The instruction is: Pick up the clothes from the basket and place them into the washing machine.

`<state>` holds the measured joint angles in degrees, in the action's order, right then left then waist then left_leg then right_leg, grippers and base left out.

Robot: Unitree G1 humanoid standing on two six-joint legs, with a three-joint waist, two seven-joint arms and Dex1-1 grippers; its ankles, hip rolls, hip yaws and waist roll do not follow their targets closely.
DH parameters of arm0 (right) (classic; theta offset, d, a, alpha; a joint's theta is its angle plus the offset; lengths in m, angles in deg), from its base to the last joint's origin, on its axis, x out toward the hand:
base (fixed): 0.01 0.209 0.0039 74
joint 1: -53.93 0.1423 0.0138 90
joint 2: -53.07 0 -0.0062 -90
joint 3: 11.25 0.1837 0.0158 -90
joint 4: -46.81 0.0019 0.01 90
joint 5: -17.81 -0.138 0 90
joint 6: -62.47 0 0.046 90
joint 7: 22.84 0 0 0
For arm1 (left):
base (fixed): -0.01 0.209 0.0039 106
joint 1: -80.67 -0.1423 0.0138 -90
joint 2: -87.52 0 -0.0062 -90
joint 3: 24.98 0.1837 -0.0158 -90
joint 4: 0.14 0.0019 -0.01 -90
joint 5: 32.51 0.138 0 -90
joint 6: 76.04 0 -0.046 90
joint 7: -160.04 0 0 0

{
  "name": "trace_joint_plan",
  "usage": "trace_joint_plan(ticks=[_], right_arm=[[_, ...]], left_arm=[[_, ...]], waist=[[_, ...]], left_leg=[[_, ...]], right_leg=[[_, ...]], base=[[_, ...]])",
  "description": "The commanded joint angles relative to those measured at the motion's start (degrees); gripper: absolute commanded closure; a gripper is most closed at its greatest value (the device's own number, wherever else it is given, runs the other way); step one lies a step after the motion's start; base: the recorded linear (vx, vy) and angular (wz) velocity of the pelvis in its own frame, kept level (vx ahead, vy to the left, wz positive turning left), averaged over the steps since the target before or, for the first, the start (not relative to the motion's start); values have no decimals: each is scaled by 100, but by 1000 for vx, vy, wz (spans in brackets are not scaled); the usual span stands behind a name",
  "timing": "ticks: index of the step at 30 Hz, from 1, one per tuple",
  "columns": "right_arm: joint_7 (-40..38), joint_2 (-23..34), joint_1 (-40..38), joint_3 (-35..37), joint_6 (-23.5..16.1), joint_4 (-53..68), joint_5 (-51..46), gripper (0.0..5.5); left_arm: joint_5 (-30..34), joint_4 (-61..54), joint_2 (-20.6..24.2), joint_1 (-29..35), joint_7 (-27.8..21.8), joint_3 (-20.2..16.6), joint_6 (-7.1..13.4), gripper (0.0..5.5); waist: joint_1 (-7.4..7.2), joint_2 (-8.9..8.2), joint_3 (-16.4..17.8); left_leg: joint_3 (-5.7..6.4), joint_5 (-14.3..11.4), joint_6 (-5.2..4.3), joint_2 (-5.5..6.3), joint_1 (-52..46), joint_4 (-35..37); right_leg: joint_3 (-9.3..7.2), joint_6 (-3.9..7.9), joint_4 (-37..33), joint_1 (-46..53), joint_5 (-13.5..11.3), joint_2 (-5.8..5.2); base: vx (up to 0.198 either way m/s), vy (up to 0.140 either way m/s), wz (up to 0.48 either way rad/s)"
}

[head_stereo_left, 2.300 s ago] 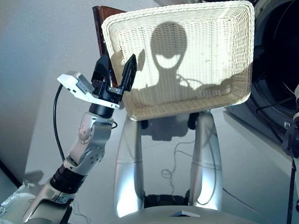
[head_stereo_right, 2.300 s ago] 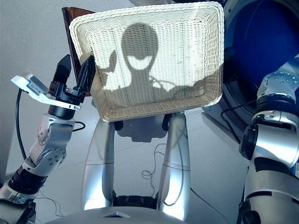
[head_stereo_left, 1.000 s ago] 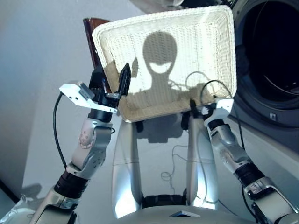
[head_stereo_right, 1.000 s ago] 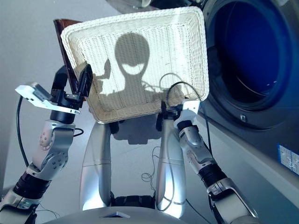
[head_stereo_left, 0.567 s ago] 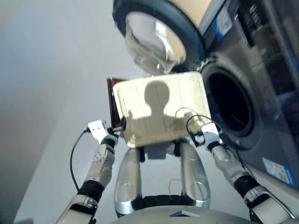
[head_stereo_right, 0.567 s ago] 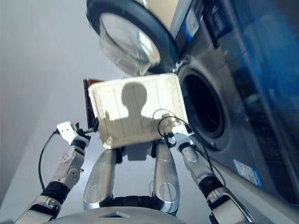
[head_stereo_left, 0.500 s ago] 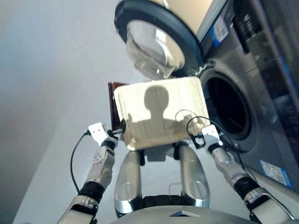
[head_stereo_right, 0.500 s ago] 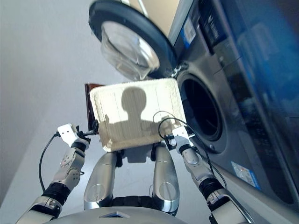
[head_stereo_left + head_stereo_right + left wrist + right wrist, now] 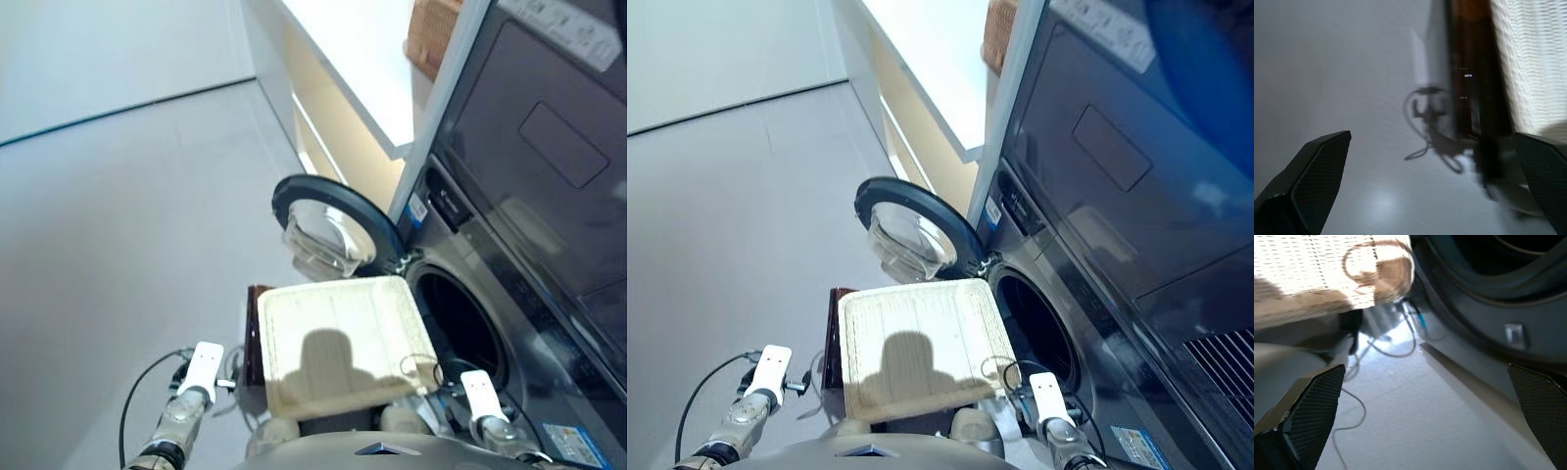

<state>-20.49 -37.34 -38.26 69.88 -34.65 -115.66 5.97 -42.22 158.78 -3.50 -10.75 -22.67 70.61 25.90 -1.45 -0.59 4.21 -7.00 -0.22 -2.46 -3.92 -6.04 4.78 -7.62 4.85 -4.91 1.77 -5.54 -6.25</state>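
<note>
Now basket empty, beside open washing machine.

Showing a domestic laundry corner. Standing at 3 o'clock: a dark grey front-loading washing machine, porthole gaping, its black-rimmed glass door swinging open toward 12 o'clock. Sitting directly above it: a dark flat-fronted appliance, stacked as in a home washer-dryer column. Running away at 1 o'clock: a white countertop over pale cabinet fronts, carrying a small tan-brown wicker basket. Resting at 6 o'clock before the porthole: a cream-white woven basket. Spreading from 9 to 11 o'clock: plain grey floor.
</note>
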Motion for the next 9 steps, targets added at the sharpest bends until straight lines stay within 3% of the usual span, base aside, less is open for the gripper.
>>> trace_joint_plan(ticks=[1, 4, 6, 9], right_arm=[[210, -44, 144, -26, 104, -222, -218, 0], [325, -91, 109, -11, 118, -173, -340, 0], [234, -106, 103, -86, 120, -160, -151, 0], [197, -101, 116, -127, 121, -126, -82, 0]], left_arm=[[151, 217, 86, 216, -346, 207, -23, 0], [477, 177, 88, 191, -331, 354, -10, 0], [1157, 167, 168, 215, -54, 540, 59, 0], [1023, 264, 148, 208, 21, 419, -30, 0]], waist=[[-3, -118, -123], [-24, -106, -185], [-30, -106, -211], [-32, -113, -207]], left_leg=[[-42, 236, -185, 64, 68, 22], [-57, 199, -189, 60, -5, 22], [-51, 196, -192, 56, -16, 22], [-55, 207, -190, 52, -17, 22]], right_leg=[[55, 530, 271, 79, -37, -286], [63, 522, 237, 167, -8, -285], [78, 513, 238, 180, 3, -276], [95, 514, 225, 186, -6, -282]], base=[[57, 22, -57], [0, 0, 0], [0, 0, 0], [0, 0, 0]])
